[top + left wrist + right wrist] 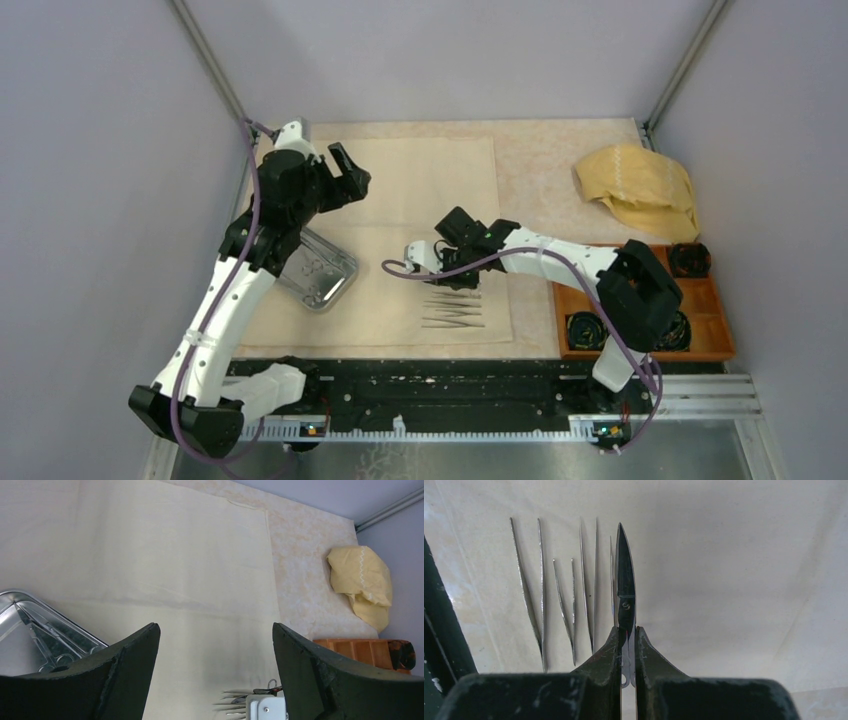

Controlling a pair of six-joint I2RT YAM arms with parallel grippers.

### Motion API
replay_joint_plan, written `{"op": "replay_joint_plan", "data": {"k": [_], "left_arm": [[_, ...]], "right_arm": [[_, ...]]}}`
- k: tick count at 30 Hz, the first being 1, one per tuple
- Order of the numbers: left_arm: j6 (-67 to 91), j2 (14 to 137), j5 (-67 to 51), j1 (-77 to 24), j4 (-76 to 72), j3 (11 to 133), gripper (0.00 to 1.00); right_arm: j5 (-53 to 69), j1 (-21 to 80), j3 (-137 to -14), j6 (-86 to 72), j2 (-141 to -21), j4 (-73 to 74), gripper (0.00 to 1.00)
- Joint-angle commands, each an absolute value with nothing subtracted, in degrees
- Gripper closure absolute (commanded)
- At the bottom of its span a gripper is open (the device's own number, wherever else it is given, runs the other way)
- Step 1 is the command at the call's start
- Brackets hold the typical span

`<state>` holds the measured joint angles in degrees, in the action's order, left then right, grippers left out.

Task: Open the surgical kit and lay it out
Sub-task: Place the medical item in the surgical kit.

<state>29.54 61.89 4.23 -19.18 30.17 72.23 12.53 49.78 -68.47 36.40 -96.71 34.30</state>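
On the worktop (570, 180), in the top view, the pale cream cloth sheet (430, 190) is seen opened out flat, which gives the instruments a clean field. The steel tray (322, 272) is set on the sheet's near-left part, partly under the left arm (225, 310). Several tweezers (452, 312) are ranged side by side close to the sheet's near edge, so the layout is judged partly done. The left arm is stretched far and to the left, its wrist raised above the sheet beyond the tray. The right arm (560, 258) is folded leftward from its base, its wrist low on the far side of the tweezers. The mustard cloth (640, 185) and the orange box (705, 320) lie at the right, off the sheet.

In the left wrist view, the left fingers (125, 670) are spread wide above bare sheet with nothing between them, and a corner of the tray shows at the left. This is judged a waiting pose, clear of the other arm.

In the right wrist view, the right fingers (604, 655) are pinched tight on the scissors (625, 585) just behind the pivot. The blades are closed and lie parallel to the tweezers beside them. The scissors are held low and in line, it is judged, so that they can be set down next in the row; whether their tip touches the sheet cannot be told
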Motion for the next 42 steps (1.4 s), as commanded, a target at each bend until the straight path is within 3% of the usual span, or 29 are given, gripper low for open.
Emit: {"op": "replay_joint_plan", "data": {"k": [1,31,42], "left_arm": [[28.39,59.39,5.8,-19.15,30.64,72.46,0.11],[26.65,61.2,4.31,-18.55,30.65,72.89,0.09],[25.08,61.95,3.45,-17.51,30.59,73.59,0.09]], "right_arm": [[8.1,50.54,-72.05,41.09,-97.87,35.3,1.0],[7.52,49.51,-76.59,40.8,-108.52,34.21,1.0],[7.74,48.69,-78.05,40.25,-111.46,34.64,0.93]]}}
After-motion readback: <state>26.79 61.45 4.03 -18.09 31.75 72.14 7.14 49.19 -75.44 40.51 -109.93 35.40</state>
